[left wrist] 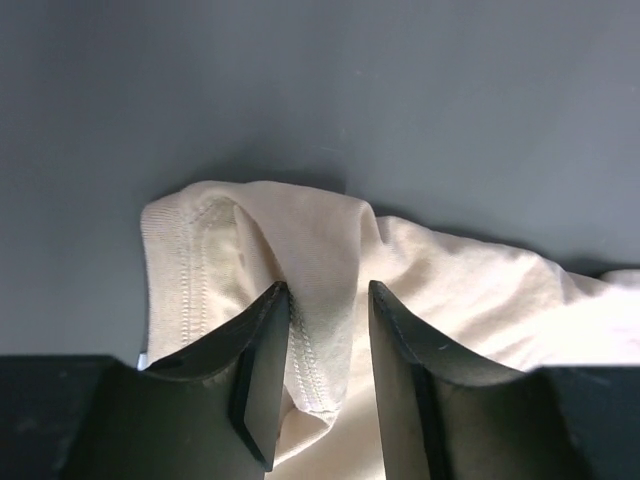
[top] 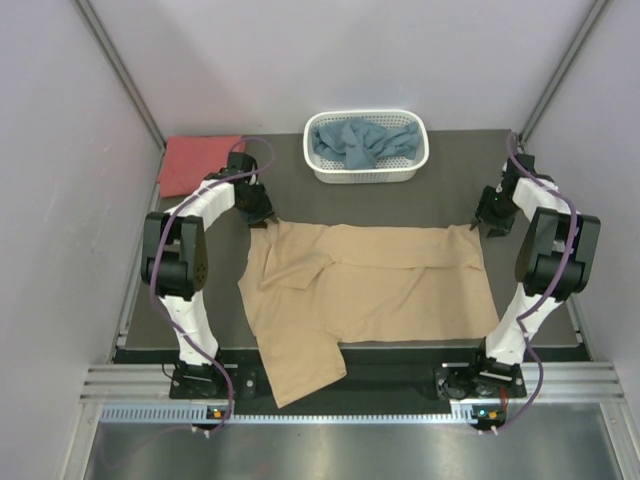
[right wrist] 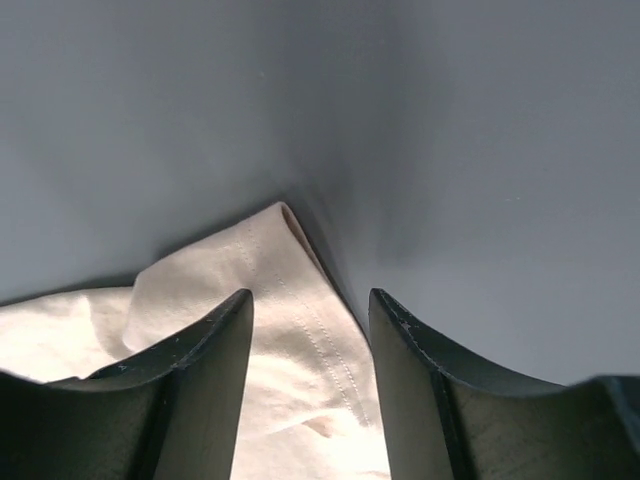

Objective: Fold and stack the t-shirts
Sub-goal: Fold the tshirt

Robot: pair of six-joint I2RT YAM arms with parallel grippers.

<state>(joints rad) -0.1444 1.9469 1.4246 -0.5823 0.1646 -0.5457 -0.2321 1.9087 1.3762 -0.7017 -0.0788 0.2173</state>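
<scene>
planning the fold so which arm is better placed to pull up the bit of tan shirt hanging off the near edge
Left. The tan t-shirt overhangs the near edge beside the base of the left arm; the right gripper is at the far right corner.

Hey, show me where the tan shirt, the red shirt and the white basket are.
tan t-shirt (top: pixel 400 285), top view, middle of its spread body.
coral-red t-shirt (top: pixel 200 163), top view, centre of the cloth.
white basket (top: pixel 365 175), top view, near wall.
</scene>
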